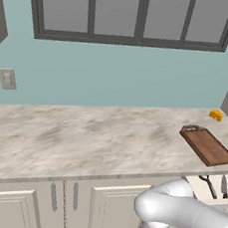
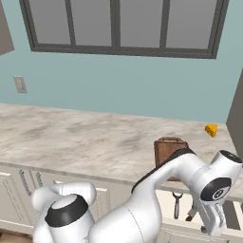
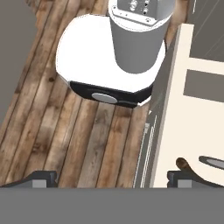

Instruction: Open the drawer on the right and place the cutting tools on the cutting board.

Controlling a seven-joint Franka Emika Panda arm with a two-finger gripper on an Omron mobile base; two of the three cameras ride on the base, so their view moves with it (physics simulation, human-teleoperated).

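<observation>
drawer (image 1: 212,190) stood open, peeler (image 1: 208,186) and knife (image 1: 224,185) lying inside beside the jaws, which were spread wide and empty. cutting board (image 1: 208,146) lay on the counter (image 1: 82,142) above them.

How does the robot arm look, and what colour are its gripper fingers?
The arm is glossy white, made of rounded, thick links with dark grey or black bands and round caps at the joints; one cap carries small pale markings. No cables show. In the hand view the gripper has two small dark grey, blocky fingertips.
</observation>
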